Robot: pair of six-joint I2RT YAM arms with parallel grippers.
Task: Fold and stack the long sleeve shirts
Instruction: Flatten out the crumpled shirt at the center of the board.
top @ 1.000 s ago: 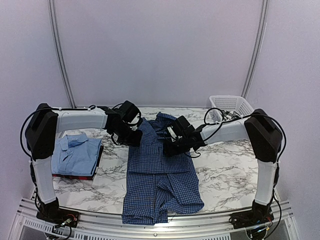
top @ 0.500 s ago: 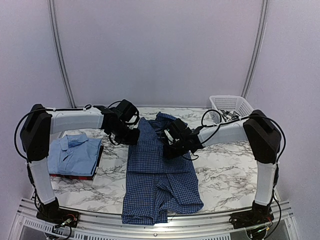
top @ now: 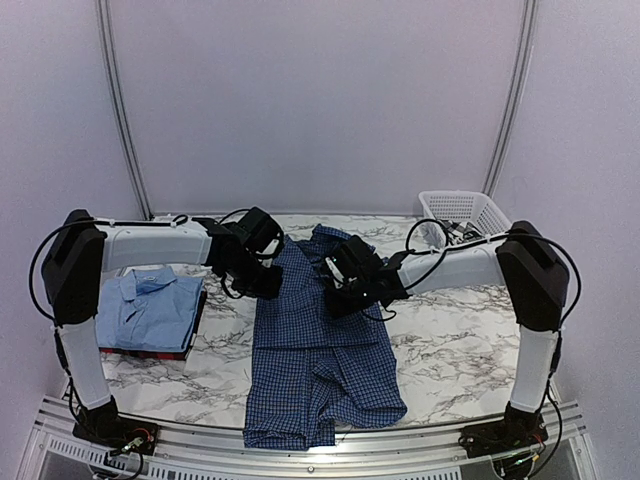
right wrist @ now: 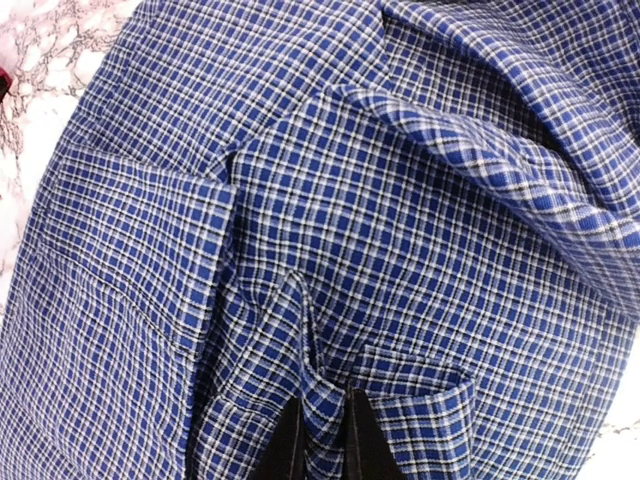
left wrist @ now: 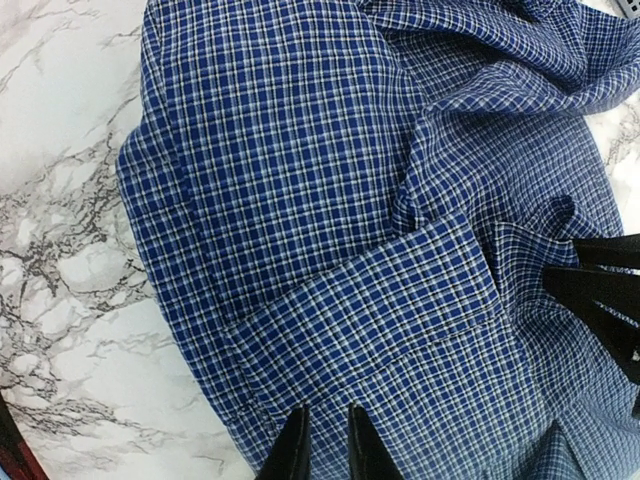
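Risk, thin pinch: the right end effector point(right wrist: 320, 432) has only a narrow ridge of the navy checked shirt point(top: 320, 350) between its tips, so a pull could let the cloth slide out.
Risk, uneven lift: if only 1 side truly holds, the shirt would likely skew or bunch instead of folding flat.
Risk, loose folds: rumpled layers just ahead of both end effectors could get dragged along and crease the fold.
Right end effector: nearly closed, pinching a raised fold of the shirt beside a cuff-like flap.
Left end effector point(left wrist: 328, 442): tips a narrow gap apart, at the shirt's edge where it meets the surface point(top: 450, 340). Whether cloth is caught, I cannot tell.
Navy checked shirt: spread beneath both end effectors, its length running back toward the arm bases.
Stack: the light blue shirt point(top: 150, 305) lies folded well out to the left end effector's left, on something dark red.
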